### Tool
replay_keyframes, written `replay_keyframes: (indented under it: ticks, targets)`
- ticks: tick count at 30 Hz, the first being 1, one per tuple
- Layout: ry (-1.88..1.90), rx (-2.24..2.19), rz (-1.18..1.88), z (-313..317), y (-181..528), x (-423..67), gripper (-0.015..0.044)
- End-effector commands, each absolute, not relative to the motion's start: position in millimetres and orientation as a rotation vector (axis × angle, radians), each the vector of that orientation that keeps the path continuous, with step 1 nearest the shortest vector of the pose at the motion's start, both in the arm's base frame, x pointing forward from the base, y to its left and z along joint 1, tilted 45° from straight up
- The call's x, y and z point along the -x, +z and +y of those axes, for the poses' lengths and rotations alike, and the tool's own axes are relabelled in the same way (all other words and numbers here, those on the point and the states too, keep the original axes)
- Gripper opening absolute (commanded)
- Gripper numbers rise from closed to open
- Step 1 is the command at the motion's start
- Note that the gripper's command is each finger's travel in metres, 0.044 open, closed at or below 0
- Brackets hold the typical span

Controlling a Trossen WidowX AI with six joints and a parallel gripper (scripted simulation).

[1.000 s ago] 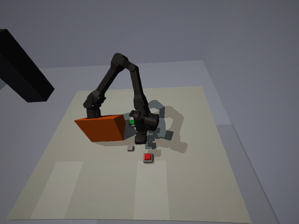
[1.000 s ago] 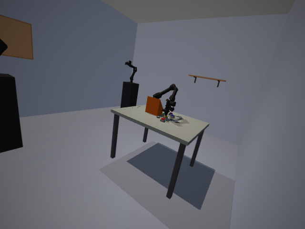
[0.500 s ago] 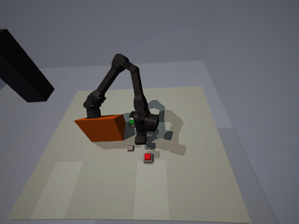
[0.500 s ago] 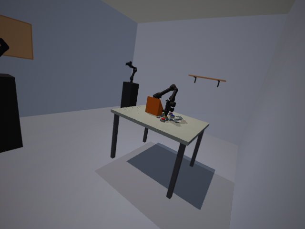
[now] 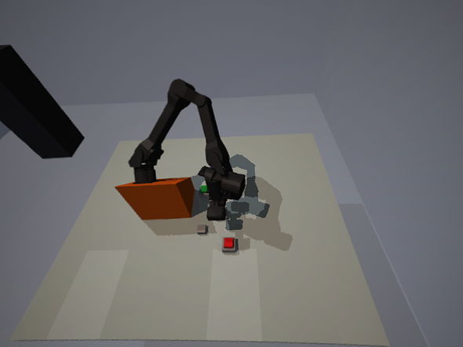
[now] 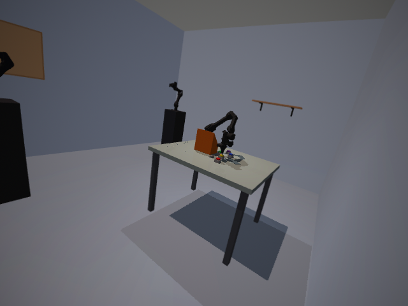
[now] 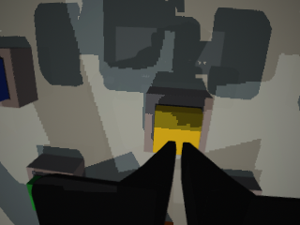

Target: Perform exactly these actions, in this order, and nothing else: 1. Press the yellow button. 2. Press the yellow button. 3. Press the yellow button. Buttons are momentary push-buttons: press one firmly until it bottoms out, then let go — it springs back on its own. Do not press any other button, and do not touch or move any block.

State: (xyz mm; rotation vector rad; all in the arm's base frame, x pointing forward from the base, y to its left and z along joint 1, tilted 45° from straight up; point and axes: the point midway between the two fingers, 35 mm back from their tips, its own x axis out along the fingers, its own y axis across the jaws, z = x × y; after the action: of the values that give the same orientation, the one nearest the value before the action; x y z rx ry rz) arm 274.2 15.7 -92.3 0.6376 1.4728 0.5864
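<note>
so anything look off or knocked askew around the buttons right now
Nothing stands out. The gripper is shut and empty, its tips at the yellow button. The red button and the small grey block sit square.

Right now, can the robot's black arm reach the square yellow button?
Probably yes: the shut black fingers hang right at the square yellow button in its grey housing, with nothing between them.
</note>
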Motion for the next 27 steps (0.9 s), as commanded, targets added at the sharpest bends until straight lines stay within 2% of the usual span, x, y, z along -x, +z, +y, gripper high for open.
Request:
replay_keyframes:
  ticks: [1, 27]
  targets:
    - [0.593, -0.629, 1.476, 13, -89, -274, 0.002]
    - [0.594, -0.63, 1.476, 37, -113, -274, 0.002]
